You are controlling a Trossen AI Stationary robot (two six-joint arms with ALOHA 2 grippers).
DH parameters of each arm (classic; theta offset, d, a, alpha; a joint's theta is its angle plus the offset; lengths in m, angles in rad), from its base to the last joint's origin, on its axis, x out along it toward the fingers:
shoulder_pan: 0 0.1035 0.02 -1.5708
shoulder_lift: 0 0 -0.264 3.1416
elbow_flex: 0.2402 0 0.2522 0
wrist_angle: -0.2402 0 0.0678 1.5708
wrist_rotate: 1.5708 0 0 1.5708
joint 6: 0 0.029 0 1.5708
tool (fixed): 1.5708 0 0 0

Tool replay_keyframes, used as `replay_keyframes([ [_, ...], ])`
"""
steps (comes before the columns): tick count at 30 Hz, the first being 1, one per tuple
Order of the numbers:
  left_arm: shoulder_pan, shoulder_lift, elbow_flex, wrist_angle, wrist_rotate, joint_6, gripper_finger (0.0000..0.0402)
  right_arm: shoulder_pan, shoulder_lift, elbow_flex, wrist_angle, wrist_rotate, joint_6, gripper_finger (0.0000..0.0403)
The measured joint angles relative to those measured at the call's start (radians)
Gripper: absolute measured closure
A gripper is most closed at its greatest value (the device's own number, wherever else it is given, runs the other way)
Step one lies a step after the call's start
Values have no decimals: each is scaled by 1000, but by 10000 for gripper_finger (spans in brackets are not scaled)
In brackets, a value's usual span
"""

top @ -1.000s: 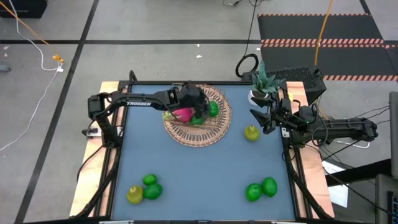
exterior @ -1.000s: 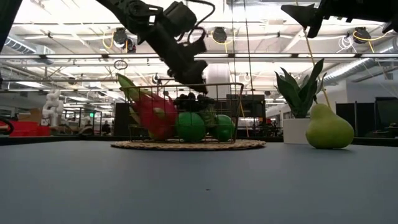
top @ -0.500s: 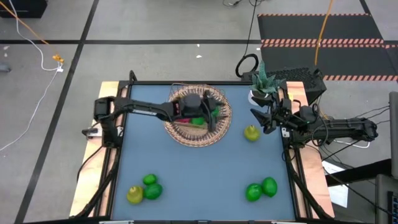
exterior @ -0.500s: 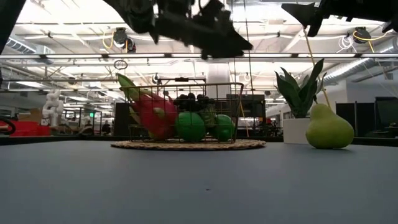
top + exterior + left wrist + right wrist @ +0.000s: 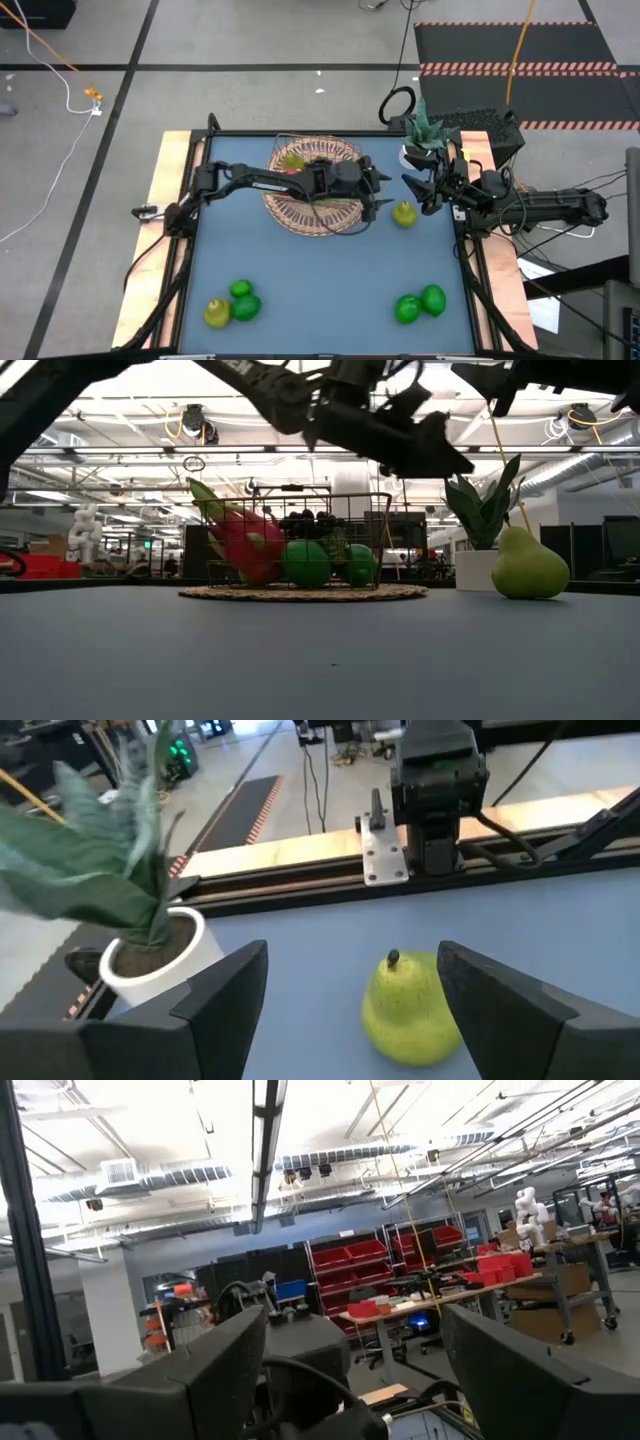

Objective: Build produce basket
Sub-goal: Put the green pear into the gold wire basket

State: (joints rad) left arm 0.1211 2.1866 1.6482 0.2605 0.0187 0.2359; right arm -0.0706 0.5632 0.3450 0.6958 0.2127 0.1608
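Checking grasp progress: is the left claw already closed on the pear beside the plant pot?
No. In the left wrist view the left claw is open, its fingers on either side of the pear without touching it.

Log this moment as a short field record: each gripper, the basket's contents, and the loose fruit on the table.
left gripper: open, empty, raised just past the basket's right edge, facing the lone pear
right gripper: open, empty, waiting at the table's right edge near the potted plant
basket: holds a dragon fruit, round green fruits and grapes
lone pear: upright on the table, right of the basket
front-left cluster: three fruits
front-right pair: two green fruits
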Motion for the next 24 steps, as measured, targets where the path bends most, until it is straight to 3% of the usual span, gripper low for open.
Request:
replay_keyframes([
  [6, 1, 97, 160, -75, 66, -30, 103, 0, 0, 0, -3, 0, 4, 106],
  [15, -21, 252, 355, -170, 60, -57, 153, 0, 0, 0, 18, -7, 38, 106],
  [24, -10, 281, 369, -182, 59, -33, 236, 0, 0, 0, 6, -6, 37, 106],
])
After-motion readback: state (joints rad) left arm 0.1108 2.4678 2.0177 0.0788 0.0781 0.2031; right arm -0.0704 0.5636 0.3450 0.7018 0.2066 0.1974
